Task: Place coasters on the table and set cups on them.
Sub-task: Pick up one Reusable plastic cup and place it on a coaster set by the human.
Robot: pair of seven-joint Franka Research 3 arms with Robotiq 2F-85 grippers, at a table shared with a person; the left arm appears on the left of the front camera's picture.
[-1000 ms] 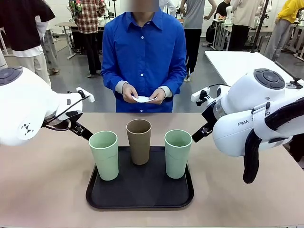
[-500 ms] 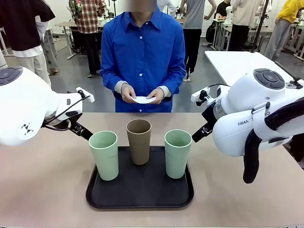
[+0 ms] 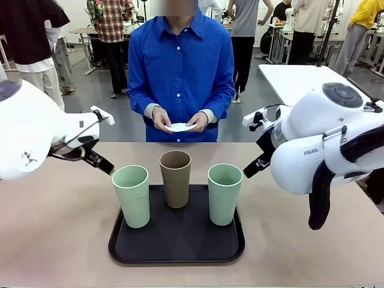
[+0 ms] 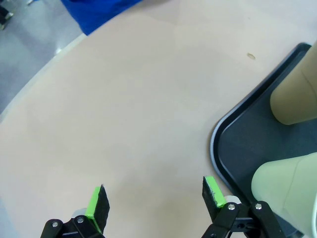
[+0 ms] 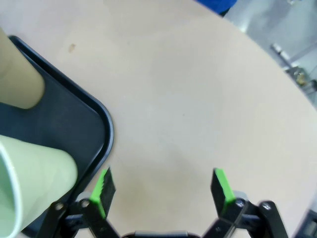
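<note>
A: Front view first: where are the cups?
B: All three stand upright on the black tray [image 3: 180, 243] in the middle of the table [image 3: 54, 234]. A mint cup [image 3: 132, 195] is at the left, the tan cup [image 3: 175, 178] is at the back middle, and a second mint cup [image 3: 224, 193] is at the right. None touches another.
A: And the coasters?
B: A person [image 3: 180, 66] at the far side holds the coasters [image 3: 180, 126] in both hands [image 3: 163, 118], off the table. How many cannot be told.
A: The arms?
B: The left arm [image 3: 30, 138] and right arm [image 3: 324, 156] hang on either side of the tray.
A: Left wrist view?
B: The left gripper [image 4: 154, 194] has its fingers spread wide with nothing between them. It is over bare table, just beside a rounded tray corner. The tan cup and a mint cup show at the picture's right.
A: Right wrist view?
B: The right gripper [image 5: 162, 181] is likewise spread and empty, over bare table beside another tray corner. The tan cup and a mint cup show at the picture's left.
</note>
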